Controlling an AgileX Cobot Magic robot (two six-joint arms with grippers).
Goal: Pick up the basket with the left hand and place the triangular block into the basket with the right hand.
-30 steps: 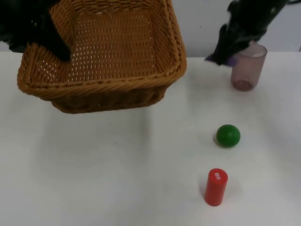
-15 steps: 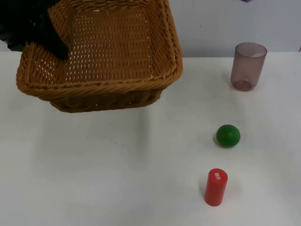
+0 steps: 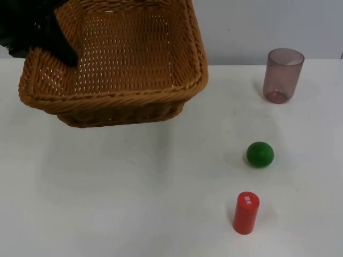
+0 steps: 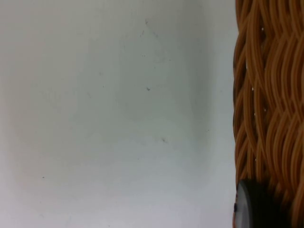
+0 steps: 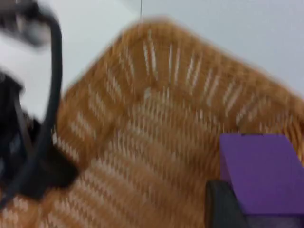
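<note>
Right arm gone from far right since earlier; right gripper pinches purple block over basket, which left gripper holds clamped aloft. Next: release.

We see a robot test bench in a lab, not a home: a bare white table ends at a plain grey partition wall. On it stand unrelated objects set well apart like test props: a green ball, a red cylinder, a tinted plastic cup, with a wicker basket nearby.
</note>
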